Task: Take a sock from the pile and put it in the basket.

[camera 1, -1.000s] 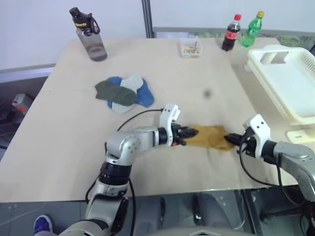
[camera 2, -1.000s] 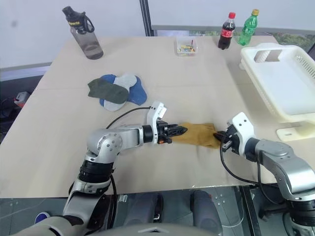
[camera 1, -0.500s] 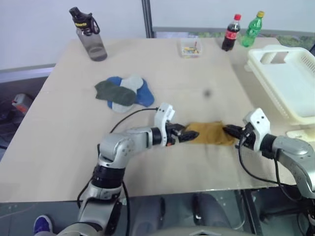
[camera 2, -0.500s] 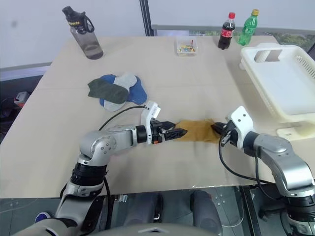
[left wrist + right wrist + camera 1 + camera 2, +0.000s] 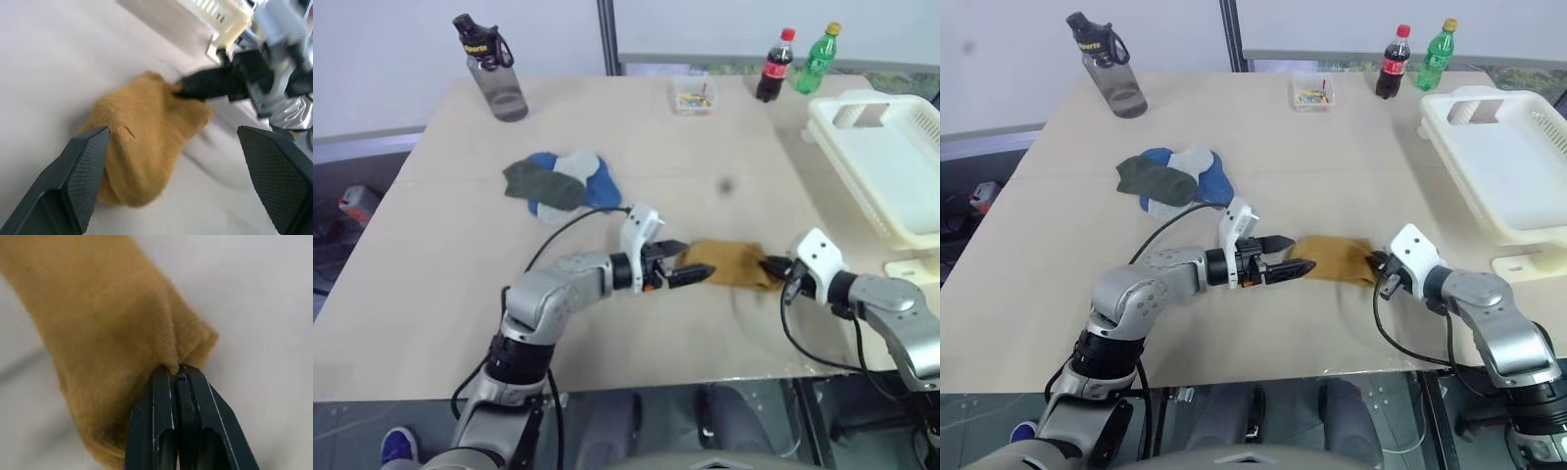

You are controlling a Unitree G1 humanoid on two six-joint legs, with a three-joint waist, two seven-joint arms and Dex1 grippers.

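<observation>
A mustard sock (image 5: 729,264) was seen lying on the table (image 5: 440,294) toward its near edge, pinched at its right end by the clamped fingers of the right gripper (image 5: 177,373); the left gripper (image 5: 1295,265) was held at the sock's left end with its fingers spread wide, nothing between them. The pile (image 5: 558,183) of blue, green and grey socks lay further back toward the table's left side; the basket (image 5: 891,166) stood at the right edge, well apart from the sock.
</observation>
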